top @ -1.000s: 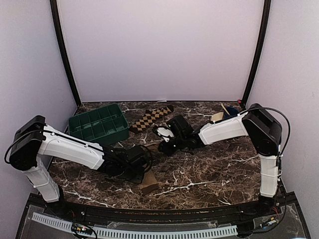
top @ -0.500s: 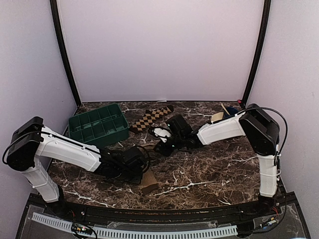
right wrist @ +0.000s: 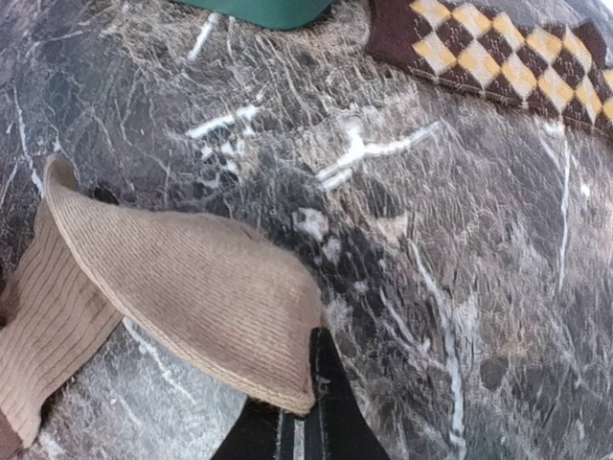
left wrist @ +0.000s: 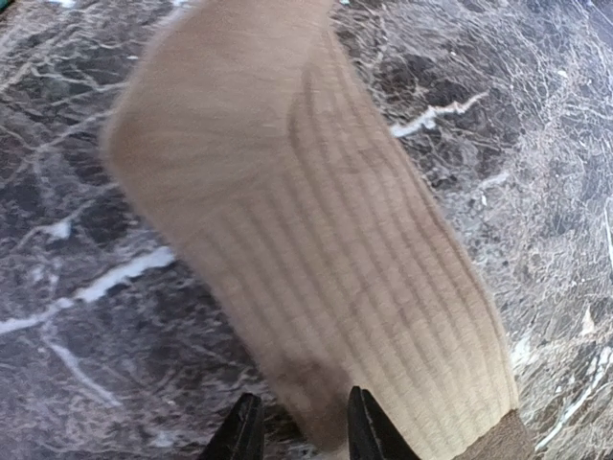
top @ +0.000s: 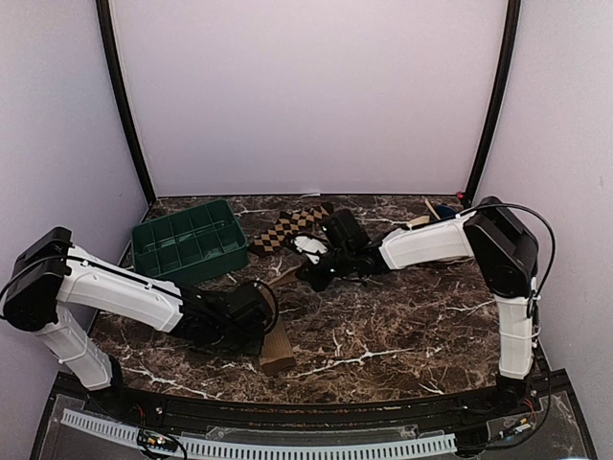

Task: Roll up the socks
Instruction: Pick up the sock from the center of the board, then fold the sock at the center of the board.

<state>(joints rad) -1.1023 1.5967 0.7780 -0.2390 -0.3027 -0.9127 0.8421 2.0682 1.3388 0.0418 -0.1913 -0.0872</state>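
Note:
The plain tan sock (top: 278,352) lies stretched between both grippers near the table's front middle. My left gripper (left wrist: 305,436) is part open at one ribbed end, and the fabric (left wrist: 316,240) fills that view, lifted off the marble. My right gripper (right wrist: 305,412) is shut on the sock's other edge (right wrist: 192,287), pinching a raised fold. From above, the left gripper (top: 257,321) sits just left of the sock and the right gripper (top: 310,274) behind it. The diamond-checkered sock (top: 292,227) lies flat at the back, beside the tray; it also shows in the right wrist view (right wrist: 498,57).
A green compartment tray (top: 196,271) stands at the back left; its corner (right wrist: 268,10) shows in the right wrist view. A beige and blue object (top: 428,220) sits at the back right, behind the right arm. Black frame posts rise at both back corners.
The right gripper has shut on the tan sock's edge and drawn slightly back and left. The left gripper and its end of the sock shifted a little to the left.

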